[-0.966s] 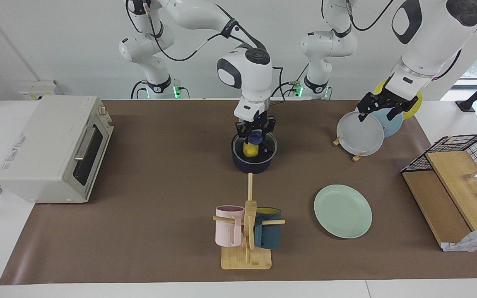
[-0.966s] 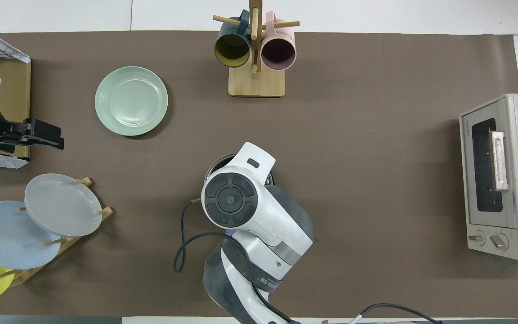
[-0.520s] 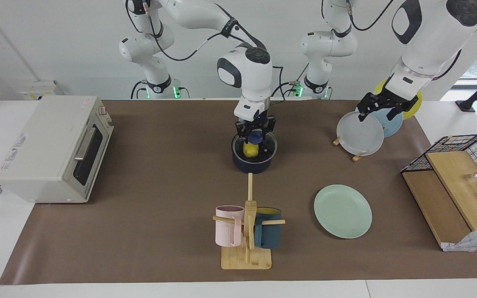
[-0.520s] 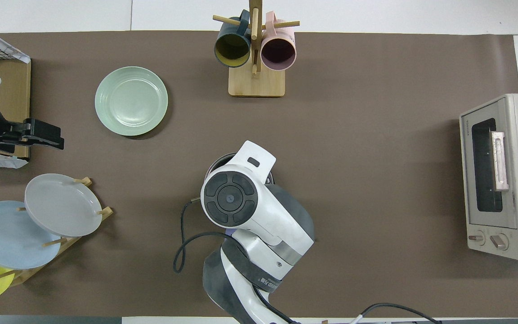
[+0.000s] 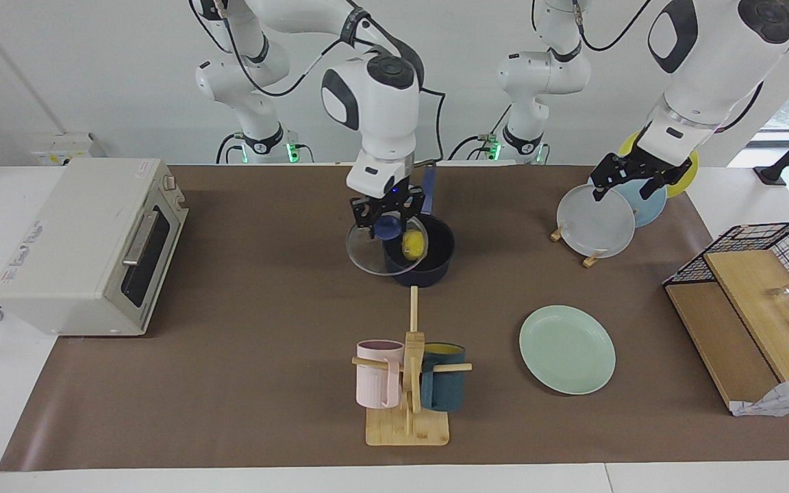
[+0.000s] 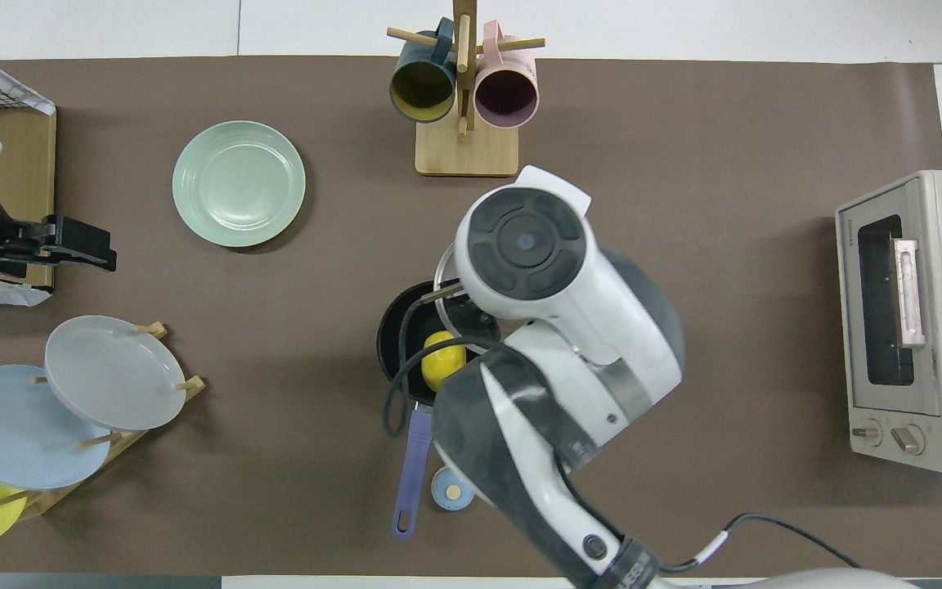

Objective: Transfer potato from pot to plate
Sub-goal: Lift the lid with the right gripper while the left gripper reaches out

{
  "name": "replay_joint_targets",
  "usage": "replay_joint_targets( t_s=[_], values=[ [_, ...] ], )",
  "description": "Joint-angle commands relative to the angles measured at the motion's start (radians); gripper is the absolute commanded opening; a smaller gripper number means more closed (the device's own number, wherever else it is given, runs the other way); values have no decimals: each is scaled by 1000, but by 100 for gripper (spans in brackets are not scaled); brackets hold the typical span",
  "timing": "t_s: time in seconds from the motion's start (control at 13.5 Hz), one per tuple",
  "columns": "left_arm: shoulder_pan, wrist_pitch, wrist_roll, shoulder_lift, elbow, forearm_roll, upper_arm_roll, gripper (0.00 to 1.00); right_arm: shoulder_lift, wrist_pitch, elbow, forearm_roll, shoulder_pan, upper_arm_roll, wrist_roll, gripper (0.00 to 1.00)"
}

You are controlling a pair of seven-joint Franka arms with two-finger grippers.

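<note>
Lifted off the pot since a moment ago, the clear round glass lid (image 5: pixel 375 250) now hangs tilted over the pot's rim toward the right arm's end of the table, its blue knob pinched by the right gripper (image 5: pixel 388 218). Uncovered, the glossy, lumpy yellow potato (image 5: pixel 413 244) sits inside the dark navy pot (image 5: pixel 429 269), whose long blue handle (image 6: pixel 410 463) points toward the robots. Farther from the robots lies the flat mint-green plate (image 5: pixel 567 349). Waiting, the left gripper (image 5: pixel 624 179) hovers with fingers spread near the upright grey plate (image 5: pixel 594 222).
</note>
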Motion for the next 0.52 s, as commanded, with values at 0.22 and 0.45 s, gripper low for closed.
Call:
replay_joint_targets(
  t_s=[0.22, 0.45],
  values=[
    [-2, 80, -10, -7, -10, 22, -3, 100, -63, 99, -187, -6, -295, 12, -372, 34],
    [-55, 92, -103, -4, -8, 22, -28, 100, -127, 287, -405, -6, -379, 10, -471, 34]
  ],
)
